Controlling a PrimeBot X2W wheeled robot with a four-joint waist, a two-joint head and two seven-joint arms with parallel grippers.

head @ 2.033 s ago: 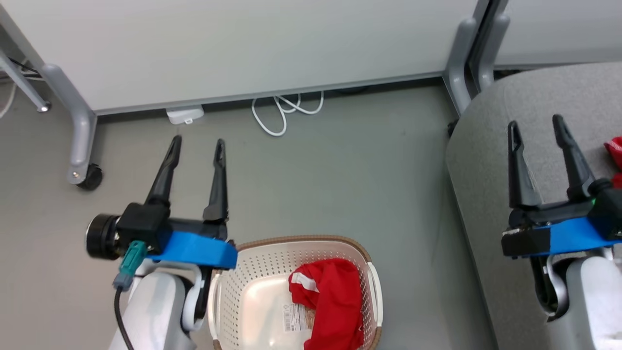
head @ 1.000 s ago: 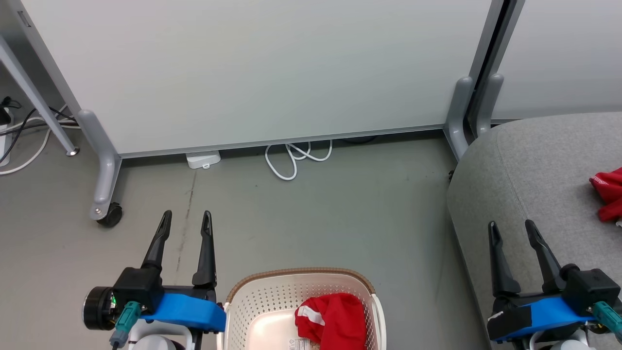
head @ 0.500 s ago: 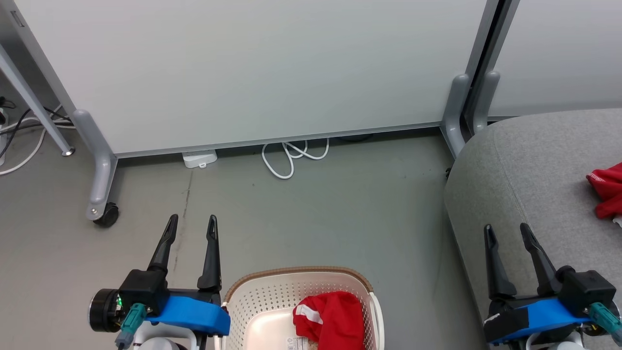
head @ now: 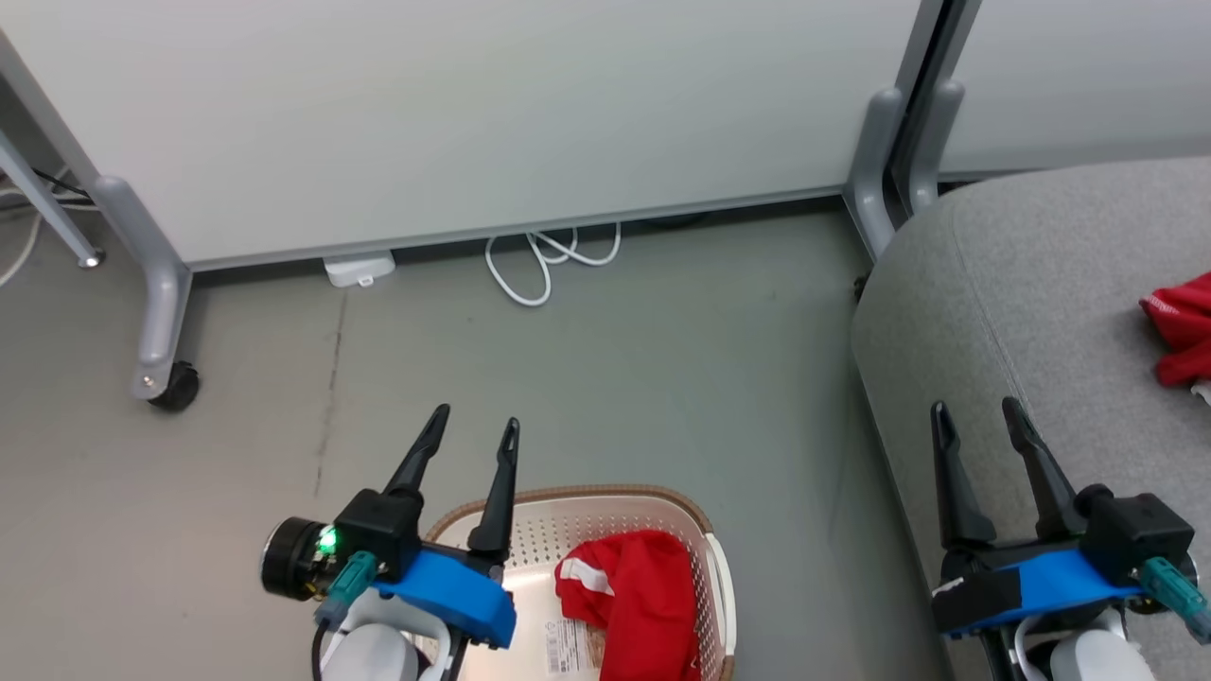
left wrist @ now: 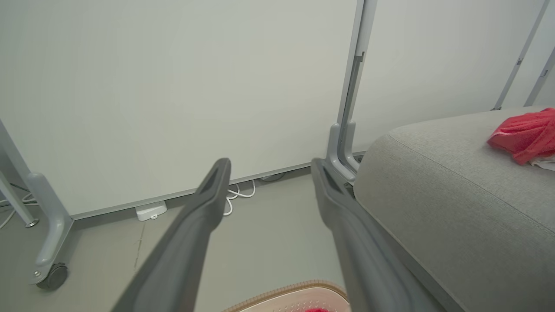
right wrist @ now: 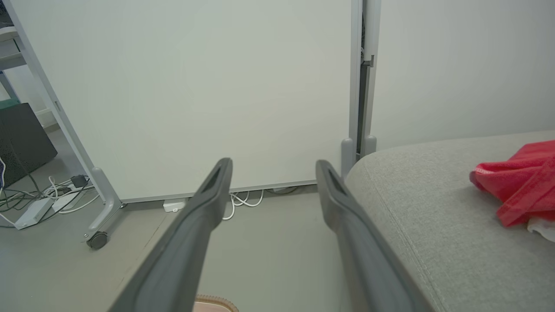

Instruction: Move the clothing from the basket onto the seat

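Smooth grey floor (head: 662, 378) met pale panels (head: 473, 123). A perforated cream basket (head: 605, 497) with a brown woven-look rim held a crumpled red garment (head: 643, 596), white-banded, against its right wall. Another red piece (head: 1178, 326), perhaps white-trimmed, lay on the rounded grey fabric seat (head: 1022, 284). Left gripper (head: 478, 416) and right gripper (head: 974, 405) gaped empty.

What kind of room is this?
Likely an office or lab corner, not a home: wheeled partition panels, loose white cables on a grey floor, with a grey seat and laundry basket set out.

Grey floor (head: 662, 378) carries basket (head: 605, 494), white cable (head: 530, 270); seat (head: 1022, 284) (right side) bears red clothing (head: 1178, 326).
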